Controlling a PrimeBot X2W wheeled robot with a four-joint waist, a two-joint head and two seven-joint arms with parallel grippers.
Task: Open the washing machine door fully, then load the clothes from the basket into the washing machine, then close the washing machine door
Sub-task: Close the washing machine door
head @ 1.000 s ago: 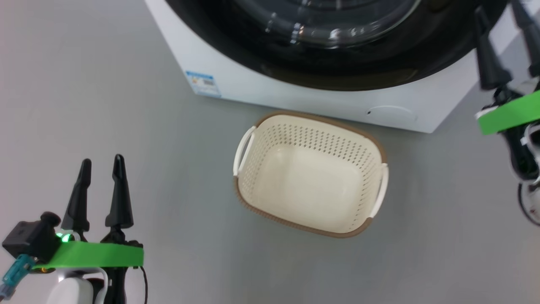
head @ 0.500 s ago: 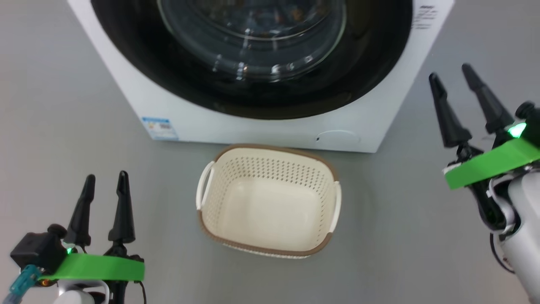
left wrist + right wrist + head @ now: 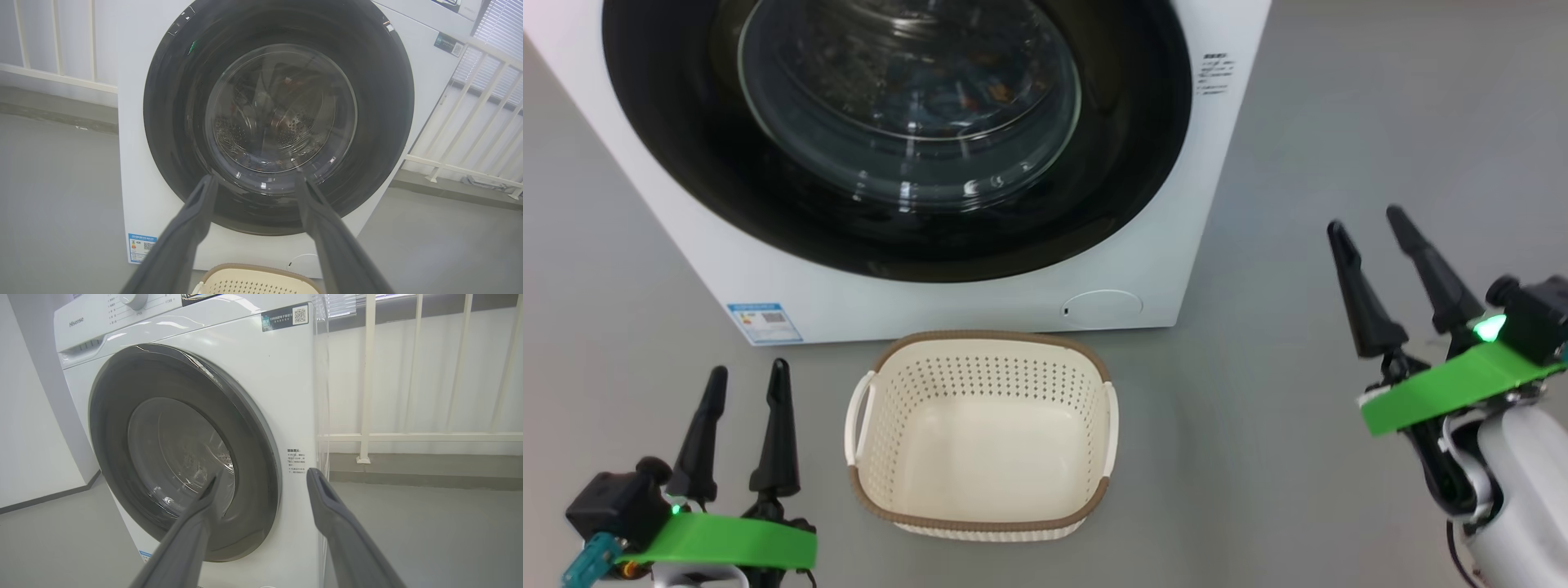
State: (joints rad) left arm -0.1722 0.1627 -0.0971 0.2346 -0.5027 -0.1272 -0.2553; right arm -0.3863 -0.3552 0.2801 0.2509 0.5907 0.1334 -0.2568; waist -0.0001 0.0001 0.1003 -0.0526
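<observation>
The white washing machine stands ahead with its round black-rimmed door closed against the front. Through the glass bowl I make out bluish fabric with orange spots, the clothes, inside the drum. The cream basket with a brown rim sits on the floor in front of the machine and holds nothing. My left gripper is open at the lower left, left of the basket. My right gripper is open at the right, beside the machine's right corner. The door and the door also face both wrist cameras.
Grey floor surrounds the basket. A white railing and wall run behind and to the right of the machine. A blue label and round service flap mark the machine's lower front.
The head camera has swung, so machine and basket sit further left and lower in the picture. My right gripper has come down and into fuller view, still open. The left gripper looks unchanged.
</observation>
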